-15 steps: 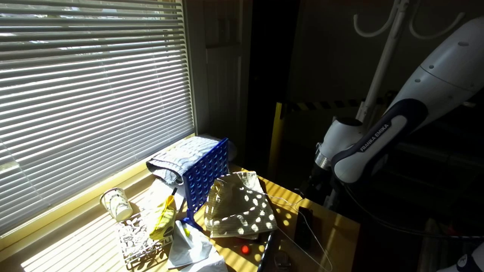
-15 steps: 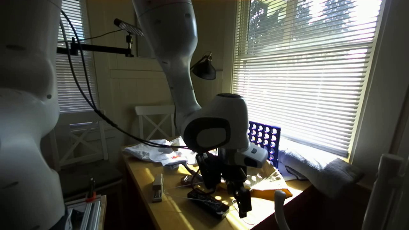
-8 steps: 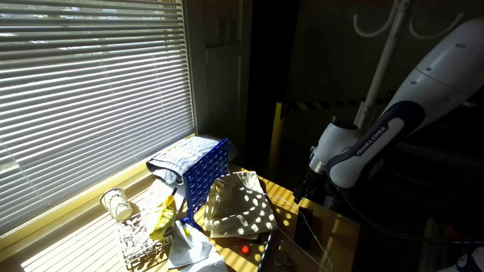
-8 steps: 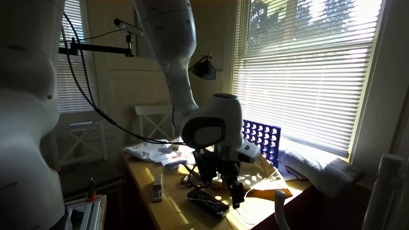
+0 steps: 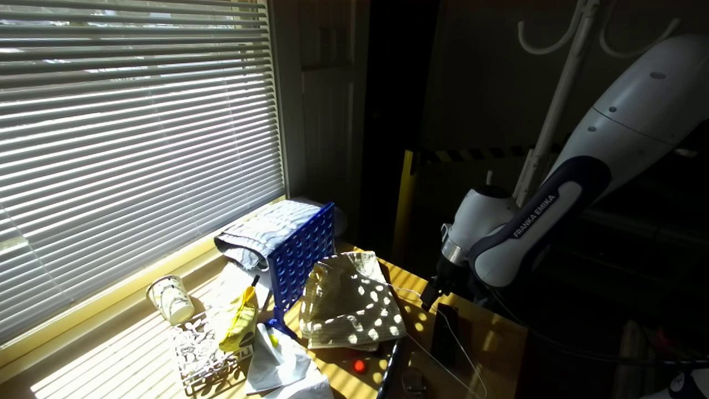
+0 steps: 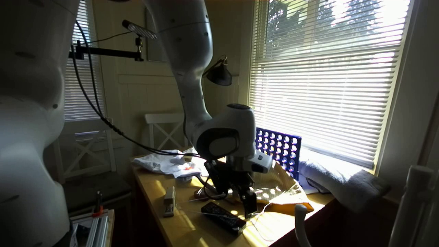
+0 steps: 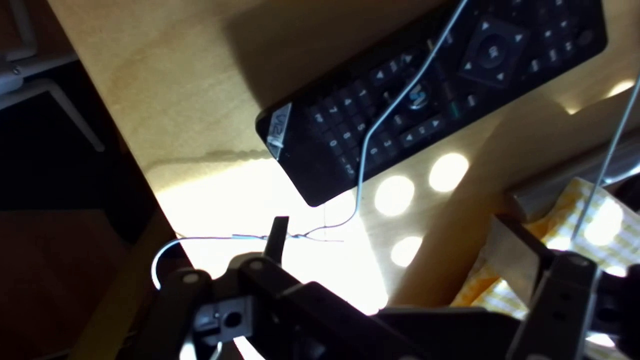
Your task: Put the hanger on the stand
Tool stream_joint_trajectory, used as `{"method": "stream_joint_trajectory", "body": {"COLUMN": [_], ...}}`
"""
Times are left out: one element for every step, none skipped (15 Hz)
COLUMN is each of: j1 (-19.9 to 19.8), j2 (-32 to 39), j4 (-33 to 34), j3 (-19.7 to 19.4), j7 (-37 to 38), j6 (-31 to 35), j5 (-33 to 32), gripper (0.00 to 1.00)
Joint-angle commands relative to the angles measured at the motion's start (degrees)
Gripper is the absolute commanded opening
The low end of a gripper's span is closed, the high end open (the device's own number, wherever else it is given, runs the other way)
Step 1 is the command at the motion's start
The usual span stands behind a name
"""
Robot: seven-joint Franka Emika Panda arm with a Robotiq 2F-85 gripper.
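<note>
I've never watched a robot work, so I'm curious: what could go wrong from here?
The thin wire hanger might slip past the open gripper as it closes. The hanger also crosses over the remote control, so lifting could nudge that. Later, the hanger could miss the curved hooks of the stand.

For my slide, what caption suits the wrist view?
Open gripper near a wire clothes hanger, which crosses over a remote control on a wooden table.
</note>
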Motion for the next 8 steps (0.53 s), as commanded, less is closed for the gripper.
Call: {"method": "stream_joint_trajectory", "body": {"j1": [-0.70, -0.68, -0.59, -0.63, -0.87, -0.82, -0.82, -0.89], "j2": [2.89, 3.24, 3.57, 3.89, 4.19, 4.46, 4.75, 5.20], "j4": [2.40, 2.63, 2.96, 3.16, 3.37, 3.60, 3.76, 4.07], "j3": [0.70, 0.61, 0.34, 0.18, 0.26, -0.05, -0.36, -0.75], "j7": [-2.29, -2.49, -2.57, -2.68, -2.87, -2.89, -3.14, -3.33], "j6": [-1.12, -1.43, -2.08, -2.27, -2.63, -3.19, -3.57, -3.60], "j5": [-0.04, -0.17, -0.36, -0.41, -0.27, -0.48, -0.78, -0.97], "gripper": [1.00, 1.00, 1.00, 1.00, 1.00, 1.00, 1.00, 1.00]}}
